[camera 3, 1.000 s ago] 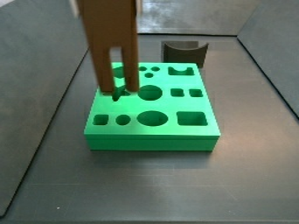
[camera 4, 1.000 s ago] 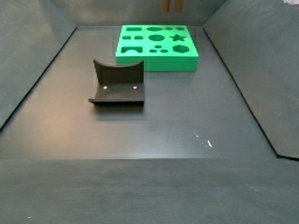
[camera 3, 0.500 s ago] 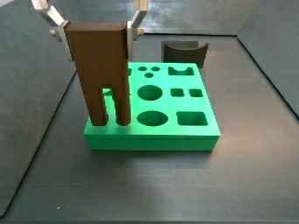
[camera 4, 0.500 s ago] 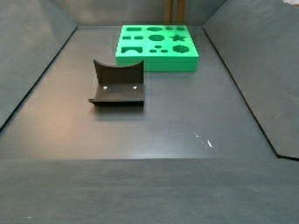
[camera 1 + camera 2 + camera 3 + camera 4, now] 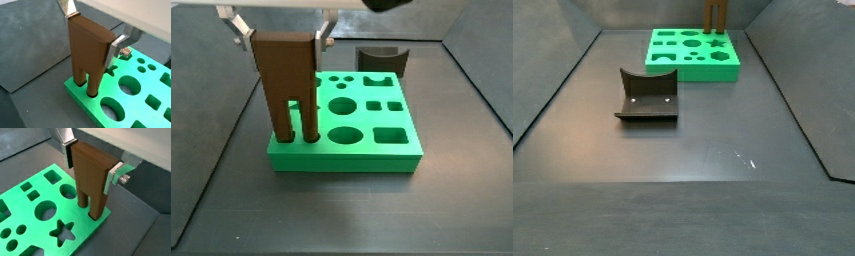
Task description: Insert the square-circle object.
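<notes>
The square-circle object [image 5: 286,70] is a tall brown piece with two legs. My gripper [image 5: 278,42] is shut on its top, with the silver fingers [image 5: 114,177] against its two narrow ends in both wrist views. The piece [image 5: 89,47] stands upright on the green block [image 5: 372,125]. Its two legs go down into the two small holes at the block's corner [image 5: 90,210]. In a side view only the legs [image 5: 716,14] show, above the block [image 5: 694,60].
The green block has several other shaped holes: circles, squares and a star [image 5: 61,232]. The dark fixture [image 5: 647,97] stands on the floor apart from the block, and it shows behind the block in a side view [image 5: 381,60]. Dark walls ring the floor.
The gripper has come down with the brown piece. Its legs, a second ago just above the block's top, now sit in the two corner holes, and the piece stands straighter.
</notes>
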